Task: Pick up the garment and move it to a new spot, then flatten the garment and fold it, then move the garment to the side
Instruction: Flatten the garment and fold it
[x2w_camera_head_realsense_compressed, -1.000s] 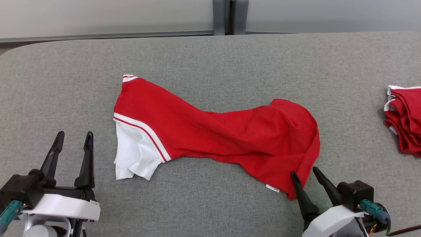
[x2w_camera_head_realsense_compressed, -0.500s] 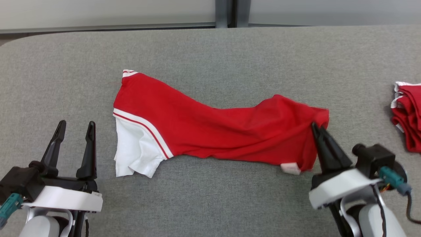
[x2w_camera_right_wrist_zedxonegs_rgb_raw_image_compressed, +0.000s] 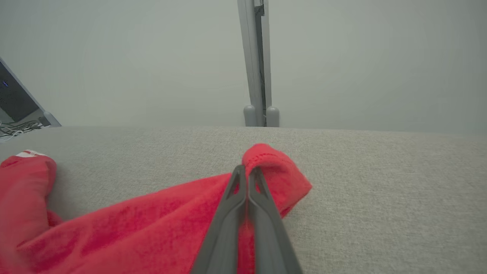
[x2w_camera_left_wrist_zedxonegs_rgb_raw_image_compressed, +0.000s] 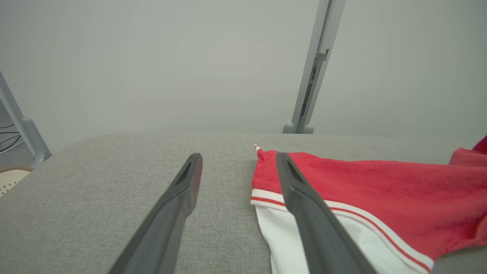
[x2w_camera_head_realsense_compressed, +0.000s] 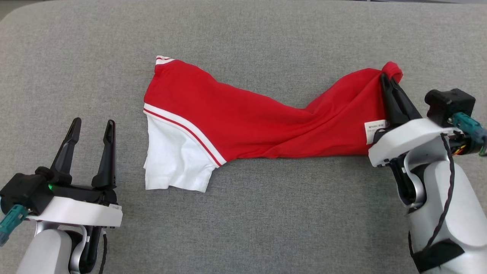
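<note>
– Red garment [x2w_camera_head_realsense_compressed: 262,125] is stretched across the table [x2w_camera_head_realsense_compressed: 266,228]; its corner has been dragged outward by the right gripper [x2w_camera_head_realsense_compressed: 385,77], clamped on it.
– Flattening is probably begun; the left gripper [x2w_camera_head_realsense_compressed: 94,122] is held apart.

The garment [x2w_camera_head_realsense_compressed: 247,125] is laid across the middle of the desk [x2w_camera_head_realsense_compressed: 266,220]. The left gripper [x2w_camera_head_realsense_compressed: 93,125] is set at the front left, apart from the garment's left end. The garment's far right corner is pinched in the jaws of the right gripper [x2w_camera_head_realsense_compressed: 385,78]. A post [x2w_camera_right_wrist_zedxonegs_rgb_raw_image_compressed: 255,57] is seen behind the desk.
</note>
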Robot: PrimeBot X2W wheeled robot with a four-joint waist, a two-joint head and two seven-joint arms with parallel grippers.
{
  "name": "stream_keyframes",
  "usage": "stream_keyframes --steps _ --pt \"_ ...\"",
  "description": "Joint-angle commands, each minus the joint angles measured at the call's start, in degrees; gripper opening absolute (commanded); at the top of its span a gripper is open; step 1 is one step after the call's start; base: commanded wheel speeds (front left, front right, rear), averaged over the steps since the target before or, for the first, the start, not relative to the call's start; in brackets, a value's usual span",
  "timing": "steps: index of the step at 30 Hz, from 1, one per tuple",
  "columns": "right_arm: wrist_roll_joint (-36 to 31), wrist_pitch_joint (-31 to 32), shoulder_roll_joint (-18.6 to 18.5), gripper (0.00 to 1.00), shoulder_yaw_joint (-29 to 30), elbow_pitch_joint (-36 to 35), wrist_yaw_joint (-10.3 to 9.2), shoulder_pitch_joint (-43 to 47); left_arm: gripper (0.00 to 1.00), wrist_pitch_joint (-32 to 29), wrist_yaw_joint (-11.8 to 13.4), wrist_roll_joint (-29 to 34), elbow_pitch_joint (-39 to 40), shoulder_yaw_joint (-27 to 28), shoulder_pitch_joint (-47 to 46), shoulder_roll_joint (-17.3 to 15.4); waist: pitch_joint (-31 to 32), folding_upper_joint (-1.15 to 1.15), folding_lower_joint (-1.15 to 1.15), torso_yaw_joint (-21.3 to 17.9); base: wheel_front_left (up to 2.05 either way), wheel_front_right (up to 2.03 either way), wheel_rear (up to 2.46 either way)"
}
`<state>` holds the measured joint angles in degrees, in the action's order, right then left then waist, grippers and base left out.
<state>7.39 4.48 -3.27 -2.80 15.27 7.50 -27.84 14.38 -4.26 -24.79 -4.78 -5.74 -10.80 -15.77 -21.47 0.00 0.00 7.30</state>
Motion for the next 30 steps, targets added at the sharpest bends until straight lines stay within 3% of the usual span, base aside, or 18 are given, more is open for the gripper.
stream_keyframes --steps 1,2,4,9,15,23,30 --pt "0.97 -0.84 -0.48 0.00 -0.10 2.80 -0.03 -1.86 1.00 0.32 -0.26 -0.24 -0.58 0.15 -1.02 -0.07 -0.46 0.00 0.00 0.17 0.00 0.00 0.00" --pt "1.02 -1.04 -0.78 0.23 -0.07 4.55 -0.03 -2.45 1.00 0.36 -0.40 -0.37 -0.90 0.12 -1.28 0.08 -0.42 0.00 0.00 0.25 0.00 0.00 0.00" --pt "0.99 -2.32 -1.09 1.00 -0.76 6.78 -0.03 -2.53 1.00 0.41 -0.88 -0.72 -1.61 -0.64 -1.38 0.58 0.49 0.00 0.00 0.53 0.00 0.00 0.00" --pt "-0.75 -6.15 -2.02 1.00 -1.44 6.51 -0.03 1.19 1.00 0.61 -0.88 -0.07 -2.63 -0.60 -0.54 0.45 2.62 0.00 0.00 -0.02 0.00 0.00 0.00" --pt "-2.57 -9.28 -2.03 1.00 -0.08 -2.16 -0.03 10.13 1.00 0.73 0.16 0.12 -2.85 -0.13 1.30 0.37 5.68 0.00 0.00 -1.30 0.00 0.00 0.00" --pt "-3.78 -6.09 -0.66 1.00 0.96 -18.30 -0.03 22.86 1.00 0.33 1.85 0.10 -2.34 0.39 4.67 -0.02 10.07 0.00 0.00 -3.82 0.00 0.00 0.00" --pt "-3.22 -3.61 0.09 1.00 0.53 -24.11 -0.03 30.74 1.00 -0.69 2.22 -0.05 -2.43 -0.35 7.23 -0.15 12.89 0.00 0.00 -5.24 0.00 0.00 0.00"
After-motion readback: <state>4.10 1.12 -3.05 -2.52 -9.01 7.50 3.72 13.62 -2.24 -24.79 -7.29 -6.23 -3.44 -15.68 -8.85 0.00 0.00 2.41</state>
